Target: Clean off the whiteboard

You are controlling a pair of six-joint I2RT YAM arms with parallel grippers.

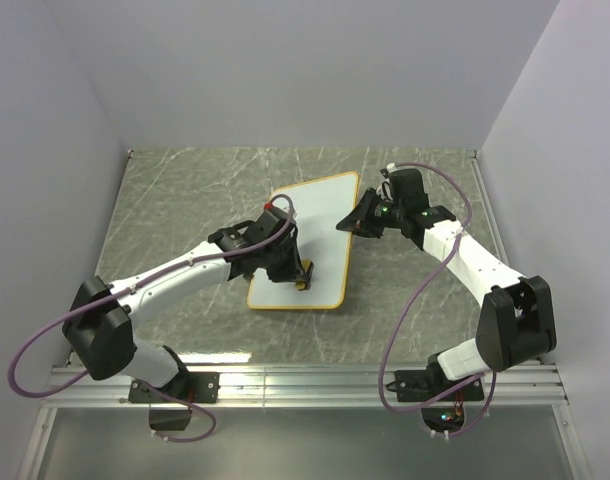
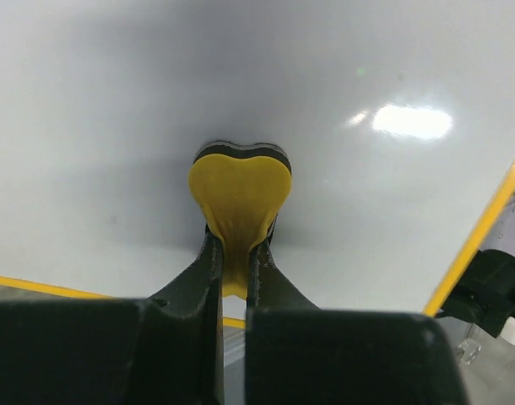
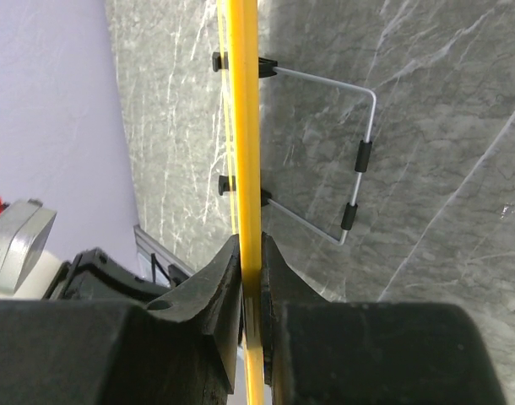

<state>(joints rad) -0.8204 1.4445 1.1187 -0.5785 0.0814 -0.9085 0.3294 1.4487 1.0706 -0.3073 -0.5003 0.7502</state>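
The flat white rectangular whiteboard with a thin orange-yellow frame [image 1: 323,212] lies in the middle of the grey marbled surface [image 1: 175,200]. Its long side runs from near left to far right. Whether it rests fully flat or is slightly lifted along its right edge cannot be told.

The left arm [image 1: 175,268] reaches over the near end of the board. Its jaws are closed on a small yellow heart-shaped eraser with a dark felt underside [image 2: 239,187], which is pressed against the white face close to the near edge.

The right arm [image 1: 465,255] comes in from the right. Its jaws are clamped on the board's orange-yellow frame [image 3: 240,101] at the right edge, seemingly to steady it. Just beyond that grip, a thin wire stand held by black clips [image 3: 360,126] is visible on the board's underside.

No blue marks show anywhere on the white face, either from above or around the eraser in the left wrist view. The erasing therefore looks finished or nearly so. The only doubt is the strip hidden under the left arm and the eraser itself. What probably remains is a last pass there, then lifting the eraser and letting go of the frame.
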